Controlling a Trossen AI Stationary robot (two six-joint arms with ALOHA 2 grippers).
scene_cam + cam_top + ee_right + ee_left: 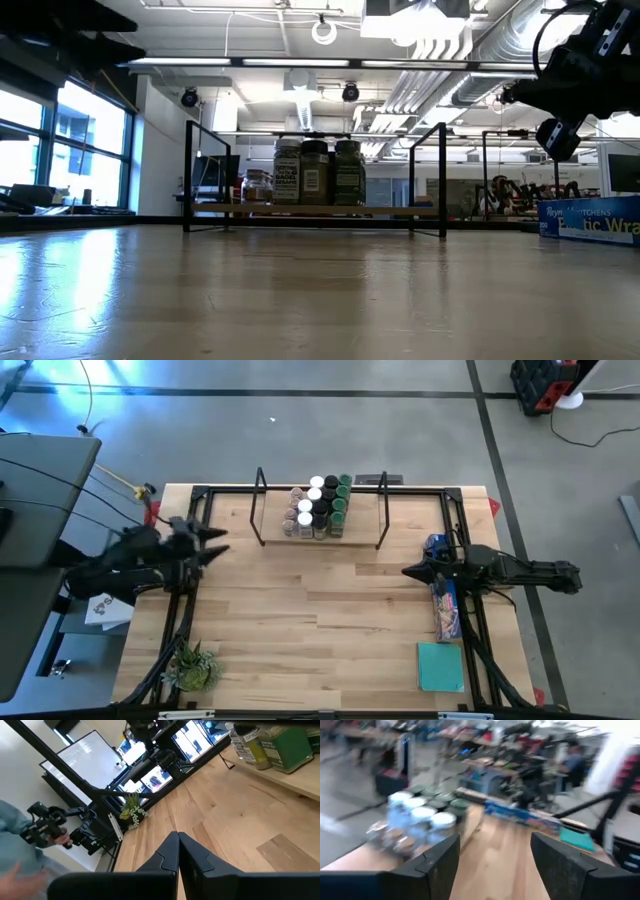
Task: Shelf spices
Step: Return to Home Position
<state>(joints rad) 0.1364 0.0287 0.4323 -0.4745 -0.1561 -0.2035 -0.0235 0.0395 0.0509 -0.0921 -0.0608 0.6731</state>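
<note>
Left gripper: fingers spread, empty, above the left edge of the table. Right gripper: fingers pressed together, empty, at the right side just beside the blue foil-wrap box. Farther back, between the two, the spice jars stand upright in a tight block on the shelf, whose long axis follows the table's far edge. Judged: the left arm is marginally nearer, and homing requires moving away from the shelf.

Lighting: bright, even, from overhead ceiling fixtures and windows.
Glare: pale sheen on the table; blue-white patch on the floor.
Shadows: faint and soft-edged on the table.
Blur: left wrist view smeared, probably by motion; spices indistinct.
</note>
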